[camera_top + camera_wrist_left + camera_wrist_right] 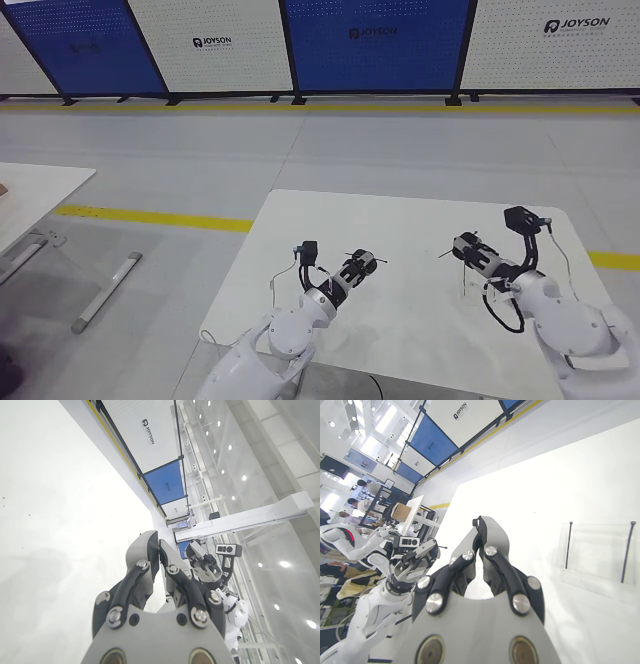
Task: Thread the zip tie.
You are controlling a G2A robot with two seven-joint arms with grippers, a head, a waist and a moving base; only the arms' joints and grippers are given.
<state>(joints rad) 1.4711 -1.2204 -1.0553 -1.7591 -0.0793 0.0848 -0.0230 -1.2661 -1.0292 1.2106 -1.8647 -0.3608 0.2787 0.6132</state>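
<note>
Left gripper (158,546): fingers pressed together, no gap at the tips, pinching a zip tie (377,260). The tie is a thin black strip crossing the tips, and a short length sticks out on either side. From the right wrist view the same gripper (433,547) shows side-on, with the tie's free end (442,547) poking out past the fingers. Right gripper (478,525): fingers likewise closed tight, and a small black strip (475,522) is caught at the very tip. I cannot tell whether it is a tie's head or a tail. In the top view this black strip (445,254) juts from the right gripper (460,247) toward the left gripper (362,262). The two grippers face each other, tips pointed roughly at one another and well apart, with bare table between them; the strips do not touch. Both grippers hang above the white table (420,330), and neither rests on it. On the table near the right gripper stands a clear holder (595,555), with one spare tie (568,545) upright at one end and another spare tie (627,550) upright at the other, heads uppermost. Farther out past both grippers comes the table's far edge, then grey floor with a yellow line (150,217). Beyond that is a row of blue and white panels (380,45).
</note>
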